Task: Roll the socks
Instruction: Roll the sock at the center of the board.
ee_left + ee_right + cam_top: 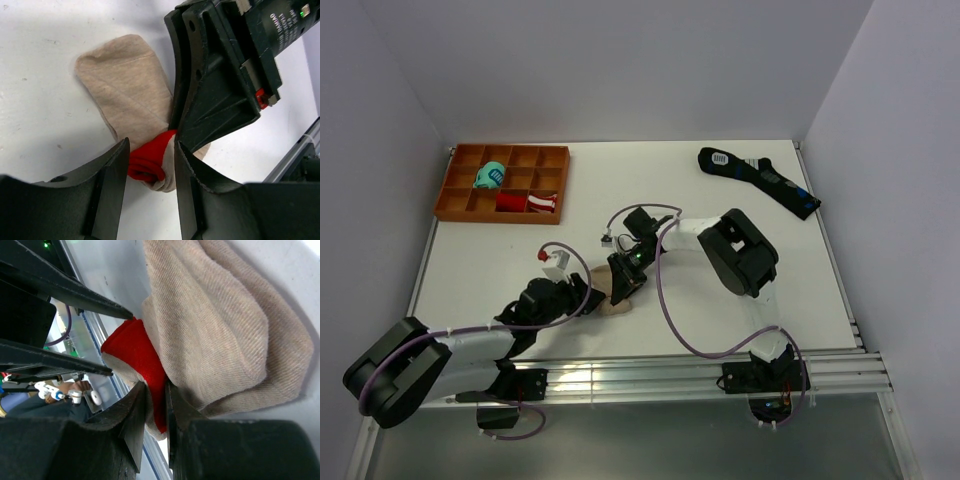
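Observation:
The beige socks [619, 306] lie at the table's near middle, their red end folded into a small roll. In the left wrist view the beige fabric [125, 90] spreads away from me and the red end [147, 161] sits between my left gripper's [150, 152] fingers, touching both. My right gripper [156, 390] is shut, pinching the red edge [134, 347] of the socks [215, 325] from the other side. It comes down right beside the left gripper [592, 290]. My left fingers [75, 290] show straddling the red end in the right wrist view.
An orange divided tray [458, 197] at the back left holds a teal bundle [490, 177] and a red-and-white bundle [528, 202]. A long black sock [760, 180] lies at the back right. An aluminium rail [700, 365] runs along the near edge.

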Available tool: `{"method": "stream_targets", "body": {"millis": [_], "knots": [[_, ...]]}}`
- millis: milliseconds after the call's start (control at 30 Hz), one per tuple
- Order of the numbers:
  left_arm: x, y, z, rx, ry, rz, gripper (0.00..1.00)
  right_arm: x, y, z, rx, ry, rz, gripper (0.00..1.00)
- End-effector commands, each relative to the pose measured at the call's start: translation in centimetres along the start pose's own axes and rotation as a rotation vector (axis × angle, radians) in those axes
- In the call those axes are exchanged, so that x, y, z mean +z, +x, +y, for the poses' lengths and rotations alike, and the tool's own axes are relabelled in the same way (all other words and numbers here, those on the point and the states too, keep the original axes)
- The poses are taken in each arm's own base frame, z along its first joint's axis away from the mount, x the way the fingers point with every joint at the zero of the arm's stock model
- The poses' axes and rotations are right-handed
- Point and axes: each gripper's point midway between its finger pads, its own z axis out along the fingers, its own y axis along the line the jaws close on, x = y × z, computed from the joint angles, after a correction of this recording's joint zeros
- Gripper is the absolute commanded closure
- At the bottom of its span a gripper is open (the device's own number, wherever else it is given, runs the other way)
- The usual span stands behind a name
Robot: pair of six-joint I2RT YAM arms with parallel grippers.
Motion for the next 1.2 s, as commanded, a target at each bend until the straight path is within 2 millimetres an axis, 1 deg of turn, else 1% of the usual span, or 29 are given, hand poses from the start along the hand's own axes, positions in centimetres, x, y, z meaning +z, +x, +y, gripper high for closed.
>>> {"method": "stream_targets", "body": {"millis": [0, 100, 200, 367, 700, 867, 933, 967, 1033, 1067, 1133, 1167], "knots": [[0.3, -1.0, -0.6, 0.040, -0.004, -0.033, 0.54, 0.9, 3.0, -5.5, 0.055, 0.200, 0.085, 0.86], [0.2, -0.4, -0.8, 0.044, 0.001, -0.012, 0.53, 0.9, 2.9, -5.5, 0.058, 0.199, 0.084, 0.86], [0.0, -0.3, -0.4, 0.040, -0.023, -0.030, 0.53, 0.9, 2.8, -5.5, 0.061, 0.201, 0.085, 0.85], [-0.3, -0.1, -0.7, 0.032, -0.004, -0.040, 0.52, 0.9, 2.6, -5.5, 0.064, 0.202, 0.085, 0.85], [0.2, 1.0, -0.5, 0.041, -0.023, 0.000, 0.53, 0.8, 2.5, -5.4, 0.064, 0.200, 0.087, 0.85], [0.6, 1.5, 0.0, 0.036, -0.047, 0.013, 0.54, 0.9, 2.4, -5.4, 0.059, 0.193, 0.080, 0.85], [0.9, 1.5, 0.0, 0.030, -0.056, 0.019, 0.57, 0.9, 2.3, -5.4, 0.052, 0.192, 0.072, 0.85], [1.0, 1.6, 0.1, 0.024, -0.062, 0.023, 0.64, 1.0, 2.5, -5.4, 0.053, 0.190, 0.074, 0.85], [1.2, 1.8, 0.1, 0.011, -0.069, 0.036, 0.73, 0.9, 2.2, -5.3, 0.039, 0.191, 0.055, 0.84], [1.3, 2.0, 0.1, 0.003, -0.070, 0.043, 0.82, 0.9, 2.3, -5.3, 0.038, 0.189, 0.052, 0.84], [1.4, 2.3, 0.1, -0.006, -0.072, 0.059, 0.90, 0.8, 2.0, -5.1, 0.018, 0.194, 0.030, 0.82], [1.5, 2.4, 0.0, -0.017, -0.073, 0.064, 0.97, 0.7, 2.1, -5.3, 0.018, 0.203, 0.027, 0.82]]}}
